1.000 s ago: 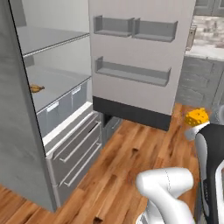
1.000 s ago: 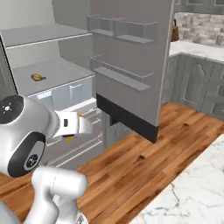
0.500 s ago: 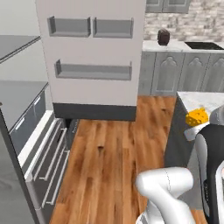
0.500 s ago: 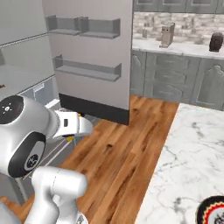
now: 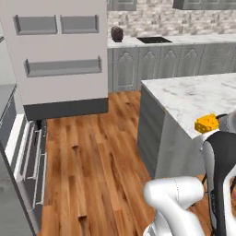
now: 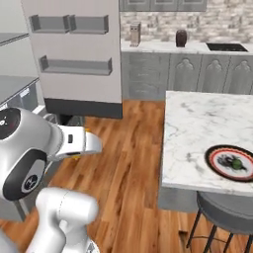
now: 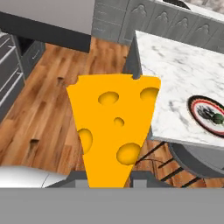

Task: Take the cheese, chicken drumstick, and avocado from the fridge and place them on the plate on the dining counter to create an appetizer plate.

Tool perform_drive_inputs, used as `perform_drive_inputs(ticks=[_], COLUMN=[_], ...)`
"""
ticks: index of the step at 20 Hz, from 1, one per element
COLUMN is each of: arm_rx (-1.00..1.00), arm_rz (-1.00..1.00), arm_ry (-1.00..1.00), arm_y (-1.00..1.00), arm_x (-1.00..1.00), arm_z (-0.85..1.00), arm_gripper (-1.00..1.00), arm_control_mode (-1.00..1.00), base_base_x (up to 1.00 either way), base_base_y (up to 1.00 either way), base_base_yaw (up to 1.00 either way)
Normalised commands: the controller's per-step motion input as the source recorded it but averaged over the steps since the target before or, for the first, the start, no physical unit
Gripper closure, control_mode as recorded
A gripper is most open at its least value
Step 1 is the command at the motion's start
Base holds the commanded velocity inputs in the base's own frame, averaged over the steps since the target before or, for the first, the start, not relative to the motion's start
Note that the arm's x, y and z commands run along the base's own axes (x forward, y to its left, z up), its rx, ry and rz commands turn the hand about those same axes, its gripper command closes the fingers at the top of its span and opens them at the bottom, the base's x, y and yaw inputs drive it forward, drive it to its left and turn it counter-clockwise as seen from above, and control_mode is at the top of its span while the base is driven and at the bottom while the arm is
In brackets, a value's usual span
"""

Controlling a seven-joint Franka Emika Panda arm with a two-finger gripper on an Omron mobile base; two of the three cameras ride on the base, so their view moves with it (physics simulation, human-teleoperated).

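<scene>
Claw (image 7: 109, 186): clamped on the cheese (image 7: 113, 131), held above the floor.
View: swung right since earlier; fridge (image 5: 60, 50) door now left, surface (image 6: 197, 128) right.
Plate (image 6: 231, 162): on the surface, avocado (image 6: 238, 164) on it.

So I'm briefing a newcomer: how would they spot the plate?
Find the marble island facing the open fridge. The plate lies near its front edge, above a grey stool. It is round, with a black rim and red ring, and an avocado on it.
</scene>
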Motion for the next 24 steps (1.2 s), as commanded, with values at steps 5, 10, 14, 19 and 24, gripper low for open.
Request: perform_drive_inputs(ticks=[5,10,14,19,24], arm_rx=[0.00,0.00,0.00,0.00,0.00], arm_rz=[0.00,0.00,0.00,0.00,0.00], arm_ry=[0.00,0.00,0.00,0.00,0.00], arm_y=[0.00,0.00,0.00,0.00,0.00], arm_x=[0.00,0.00,0.00,0.00,0.00], arm_z=[0.00,0.00,0.00,0.00,0.00], arm_gripper=[1.00,1.00,1.00,1.00,1.00], arm_control_mode=[1.00,1.00,1.00,1.00,1.00], base_base_x=[-0.16,0.81,0.89,0.55,0.29], base_base_y=[-0.66,-0.68,-0.94,-1.00,-1.00], base_base_yaw=[-0.30,-0.15,-0.09,-0.02,-0.01])
